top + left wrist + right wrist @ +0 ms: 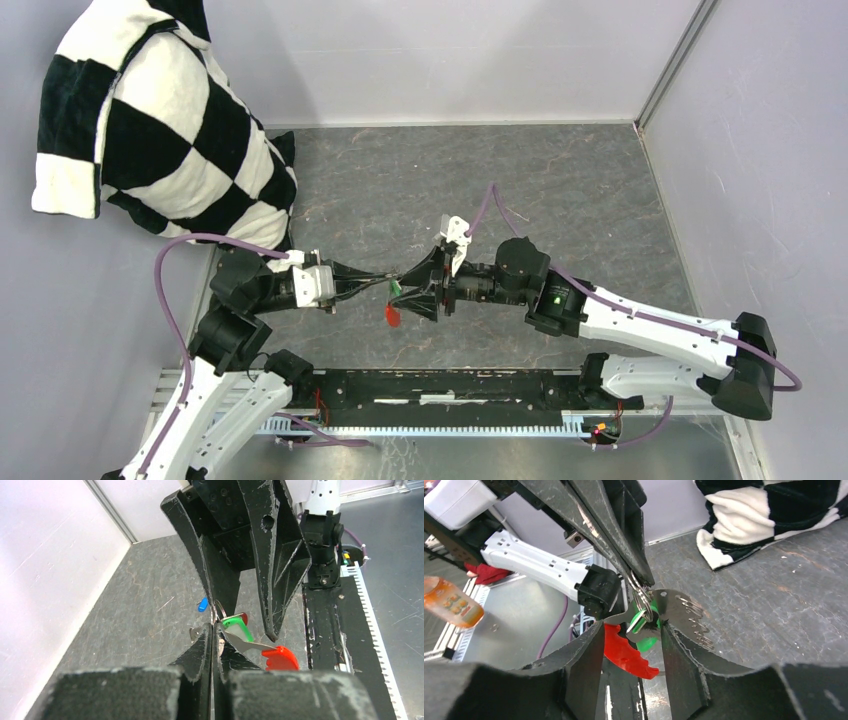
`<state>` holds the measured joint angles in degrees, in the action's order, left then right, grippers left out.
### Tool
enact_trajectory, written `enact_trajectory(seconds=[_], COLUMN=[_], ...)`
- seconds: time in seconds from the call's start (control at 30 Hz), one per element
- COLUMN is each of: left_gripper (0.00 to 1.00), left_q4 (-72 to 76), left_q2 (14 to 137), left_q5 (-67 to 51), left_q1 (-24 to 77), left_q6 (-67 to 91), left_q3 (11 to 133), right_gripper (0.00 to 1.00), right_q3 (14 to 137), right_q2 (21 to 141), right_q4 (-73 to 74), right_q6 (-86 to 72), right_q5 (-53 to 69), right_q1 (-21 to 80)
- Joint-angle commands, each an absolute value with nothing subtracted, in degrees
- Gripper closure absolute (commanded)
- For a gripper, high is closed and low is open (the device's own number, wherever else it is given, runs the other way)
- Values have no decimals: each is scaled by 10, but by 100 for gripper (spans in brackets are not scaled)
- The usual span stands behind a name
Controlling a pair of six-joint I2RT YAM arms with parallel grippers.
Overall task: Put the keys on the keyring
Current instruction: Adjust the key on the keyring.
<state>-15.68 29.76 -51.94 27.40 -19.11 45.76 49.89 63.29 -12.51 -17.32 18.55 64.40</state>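
Left gripper: clenched tight; pinched the keyring at the fingertips and held it clear above the table.
Right gripper: released; fingers stood apart, one on each side of the green key; faced the left gripper tip to tip from 3 o'clock in the top view.
Keyring: sat clamped in the left fingertips near the table's middle; thin metal ring, partly hidden by those fingers.
Green key: hung just under the ring, between the right fingers; whether threaded on the ring could not be told.
Red tag: dangled at 6 o'clock of the green key in the top view.
Flat metal piece: showed at 3 o'clock of the ring in the right wrist view, along the inner edge of a right finger; touching or just beside could not be told.
Blue key: lay on the table at 10 o'clock of the ring in the left wrist view, apart from both grippers.
Chequered pillow: rested at the table's 10 o'clock corner.
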Motion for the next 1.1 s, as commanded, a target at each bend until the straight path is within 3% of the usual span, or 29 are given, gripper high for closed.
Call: enact_trajectory(seconds=[0.0,0.1,0.43,1.07], left_gripper=[98,98,98,98], left_q4=[-130,-133,-133,-125], left_q2=[290,288,287,285], left_q5=[-505,-503,-508,-506], left_q1=[274,274,274,274], left_q6=[-178,-179,-178,-173], left_q3=[456,456,455,455], right_gripper=[55,67,91,96], right_q3=[531,527,521,510], right_q2=[630,621,611,600], right_q4=[-108,-109,-95,-30], right_q6=[-130,-124,-125,-120], right_q5=[92,75,92,134], right_q1=[658,661,663,663])
